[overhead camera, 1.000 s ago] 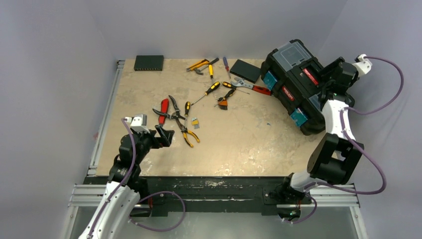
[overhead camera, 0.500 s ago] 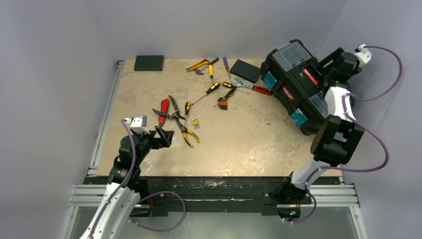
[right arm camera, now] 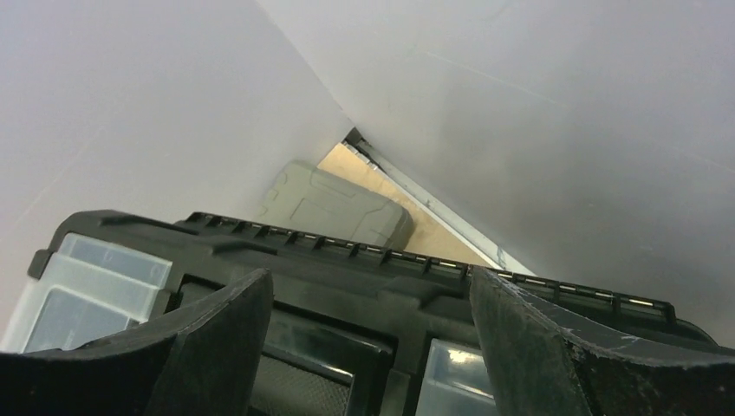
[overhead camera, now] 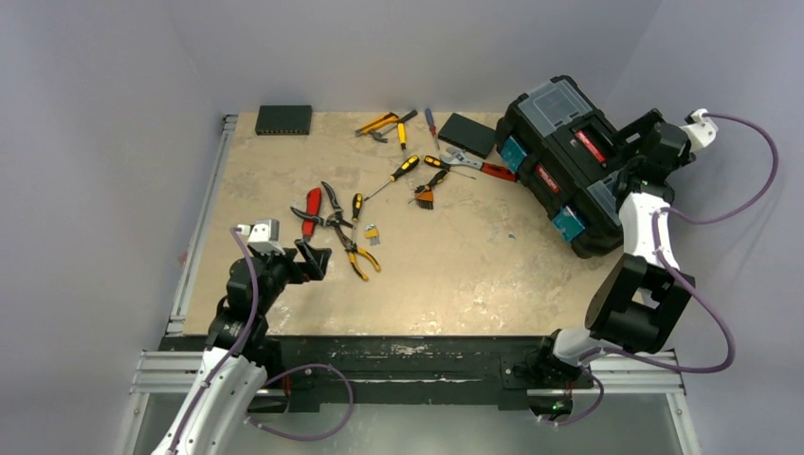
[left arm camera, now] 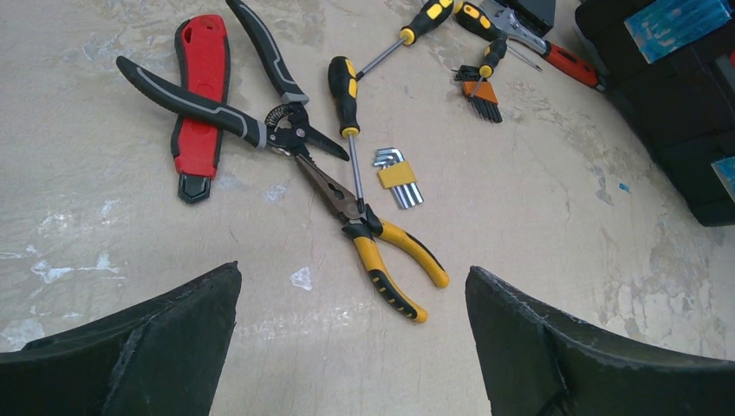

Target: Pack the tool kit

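Black toolbox point(overhead camera: 569, 161) closed at far right of table point(overhead camera: 455, 275). Right fingers point(right arm camera: 217, 338) newly widened, empty, over lid; left fingers point(left arm camera: 173, 338) agape, empty, above loose hand tools point(left arm camera: 394, 264). Packing seemingly unstarted.

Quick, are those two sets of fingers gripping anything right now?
Left gripper: open, holding nothing.
Right gripper: open, holding nothing, by the large black plastic toolbox.

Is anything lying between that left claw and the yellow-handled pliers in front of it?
Nothing visible does. Only bare table shows between the open left gripper and the yellow-handled pliers lying just ahead of it.
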### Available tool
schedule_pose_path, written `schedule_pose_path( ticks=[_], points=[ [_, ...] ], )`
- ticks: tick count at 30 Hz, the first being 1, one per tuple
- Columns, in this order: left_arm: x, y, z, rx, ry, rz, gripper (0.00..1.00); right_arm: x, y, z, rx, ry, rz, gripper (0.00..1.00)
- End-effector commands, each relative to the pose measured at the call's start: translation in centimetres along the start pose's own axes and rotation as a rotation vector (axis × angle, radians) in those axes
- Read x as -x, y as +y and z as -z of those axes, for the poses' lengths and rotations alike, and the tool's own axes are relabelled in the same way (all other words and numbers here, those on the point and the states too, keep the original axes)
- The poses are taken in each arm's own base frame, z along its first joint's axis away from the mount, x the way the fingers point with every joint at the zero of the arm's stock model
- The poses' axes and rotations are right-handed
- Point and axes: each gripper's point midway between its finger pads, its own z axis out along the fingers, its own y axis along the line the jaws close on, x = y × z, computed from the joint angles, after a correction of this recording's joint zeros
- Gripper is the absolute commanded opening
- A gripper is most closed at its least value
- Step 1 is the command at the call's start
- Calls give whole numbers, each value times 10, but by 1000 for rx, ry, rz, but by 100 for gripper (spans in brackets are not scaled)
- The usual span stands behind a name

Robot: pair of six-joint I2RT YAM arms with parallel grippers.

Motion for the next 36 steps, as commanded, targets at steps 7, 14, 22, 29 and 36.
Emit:
schedule_pose_path(
  ticks=[7, 14, 22, 29, 36],
  points=[
    [6, -2, 1, -12, -29, -14, 98, -138, -38, 56, -56, 491, -11, 85],
    [6, -2, 1, -10, -28, -12, 98, -145, -56, 48, -212, 605, 31, 84],
    [6, -2, 1, -8, -28, -12, 98, -168, -78, 63, -330, 693, 74, 85],
    [5, -1, 1, -5, -25, -10, 98, -190, -87, 102, -329, 748, -2, 85],
    [6, -1, 1, -5, -29, -10, 98, -202, -91, 128, -332, 780, -57, 85]
  ],
)
